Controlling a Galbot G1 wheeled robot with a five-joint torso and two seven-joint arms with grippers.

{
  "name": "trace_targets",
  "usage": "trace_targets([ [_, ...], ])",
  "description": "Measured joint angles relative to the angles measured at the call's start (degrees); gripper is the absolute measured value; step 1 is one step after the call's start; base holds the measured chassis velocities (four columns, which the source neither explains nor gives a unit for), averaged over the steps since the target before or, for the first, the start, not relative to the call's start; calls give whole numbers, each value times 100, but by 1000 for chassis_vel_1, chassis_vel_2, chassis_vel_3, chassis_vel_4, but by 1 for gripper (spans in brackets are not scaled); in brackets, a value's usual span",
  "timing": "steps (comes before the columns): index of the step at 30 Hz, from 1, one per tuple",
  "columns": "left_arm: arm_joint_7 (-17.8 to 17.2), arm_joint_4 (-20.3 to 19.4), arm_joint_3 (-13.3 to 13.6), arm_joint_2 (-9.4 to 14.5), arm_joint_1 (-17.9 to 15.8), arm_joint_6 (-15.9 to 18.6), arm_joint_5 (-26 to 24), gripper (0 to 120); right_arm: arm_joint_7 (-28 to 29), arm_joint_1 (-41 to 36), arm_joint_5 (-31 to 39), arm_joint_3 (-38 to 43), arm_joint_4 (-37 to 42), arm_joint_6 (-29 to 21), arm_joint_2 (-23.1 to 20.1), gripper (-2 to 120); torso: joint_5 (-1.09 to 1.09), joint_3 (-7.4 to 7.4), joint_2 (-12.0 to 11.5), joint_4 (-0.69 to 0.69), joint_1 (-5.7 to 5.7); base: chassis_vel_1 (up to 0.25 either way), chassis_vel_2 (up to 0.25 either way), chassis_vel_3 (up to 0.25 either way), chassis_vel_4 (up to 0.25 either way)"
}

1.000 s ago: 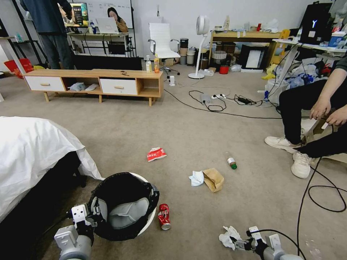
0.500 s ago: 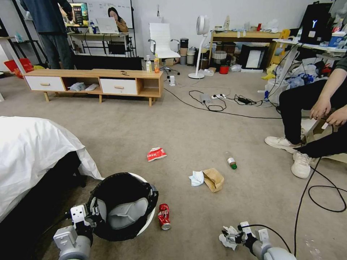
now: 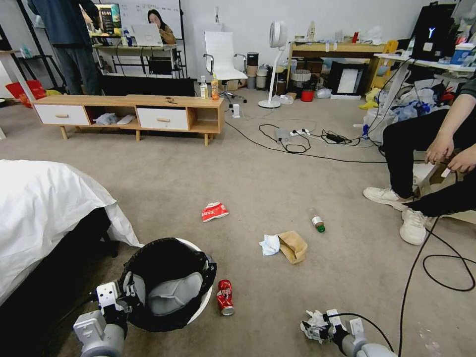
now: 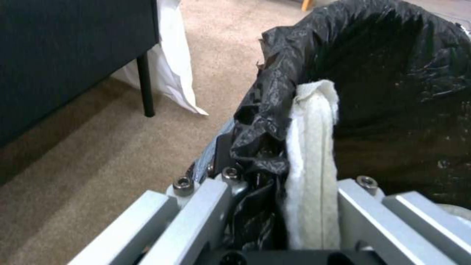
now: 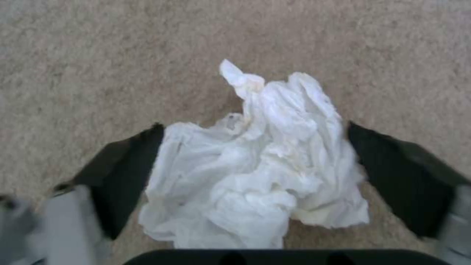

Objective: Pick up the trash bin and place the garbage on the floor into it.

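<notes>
The left tool (image 3: 121, 295) grips the trash bin (image 3: 168, 282) rim; a white cloth (image 4: 314, 162) hangs inside. Right of the bin, the right tool (image 5: 255, 176) straddles a crumpled tissue (image 5: 260, 173), jaws spread.

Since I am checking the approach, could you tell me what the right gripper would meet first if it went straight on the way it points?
Most likely the crumpled tissue: it lies between the open fingers of the right gripper, with carpet beneath.

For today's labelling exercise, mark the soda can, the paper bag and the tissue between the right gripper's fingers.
soda can (image 3: 224, 297), head view, its red side.
paper bag (image 3: 293, 246), head view, its middle.
tissue (image 5: 260, 165), right wrist view, its crumpled centre.
</notes>
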Motion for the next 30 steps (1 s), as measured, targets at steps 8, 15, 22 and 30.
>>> trace_targets([
  [8,1,2,15,-11,2,-5,13,6,0,-62,-19,51,-37,111,-28,61,0,0,0,0,0,0,0,0,0],
  [15,3,2,11,-9,6,-8,16,6,1,-62,-8,53,-31,148,-34,42,0,0,0,0,0,0,0,0,0],
  [22,9,6,12,-22,17,-21,35,6,5,-46,-9,46,-27,226,-56,14,0,0,0,0,0,0,0,0,0],
  [30,10,7,36,-33,11,-22,51,6,6,-116,-69,76,258,306,-144,0,0,0,0,0,0,0,0,0,0],
])
